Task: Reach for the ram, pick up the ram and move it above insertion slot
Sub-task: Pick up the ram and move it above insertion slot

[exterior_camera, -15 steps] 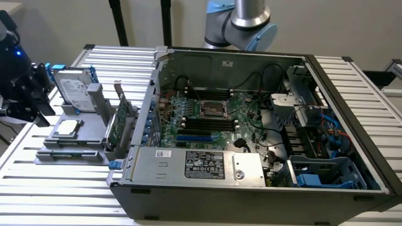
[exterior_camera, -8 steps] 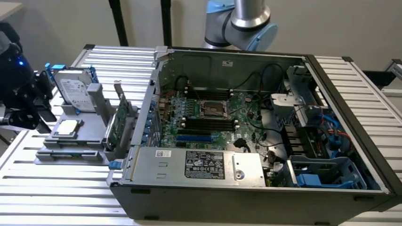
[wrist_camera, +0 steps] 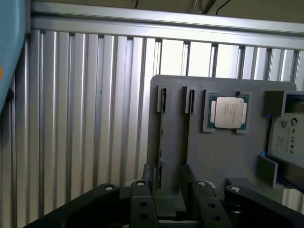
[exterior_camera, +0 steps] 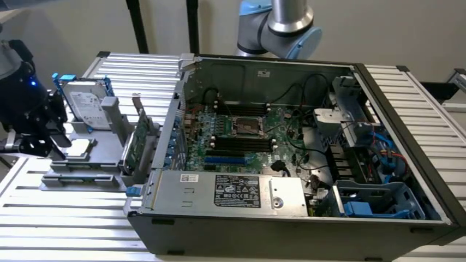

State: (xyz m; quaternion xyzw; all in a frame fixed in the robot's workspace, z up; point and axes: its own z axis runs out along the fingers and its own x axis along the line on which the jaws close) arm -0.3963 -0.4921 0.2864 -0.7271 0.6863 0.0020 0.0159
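The gripper [exterior_camera: 52,139] hangs at the exterior view's left, just beside the grey holder [exterior_camera: 87,164] that stands on the slatted worktop [exterior_camera: 65,218]. In the wrist view its two fingers [wrist_camera: 153,187] stand apart with a free gap between them and grip nothing, so I judge it open.

The ram [wrist_camera: 161,142] seems to be the thin dark strip standing on its edge in one narrow groove of the holder, near the processor chip [wrist_camera: 229,112]. It is upright there, I think, so that the fingers can close on its two flat sides from above. The strip ends just beside one finger, but I cannot tell whether they touch.

The taller expansion card [exterior_camera: 142,147] stands at the holder's other end, next to the open computer case [exterior_camera: 291,229]. The insertion slot [exterior_camera: 240,143] lies among the long black sockets on the board inside the case, well apart from the gripper. The ram is not yet lifted.
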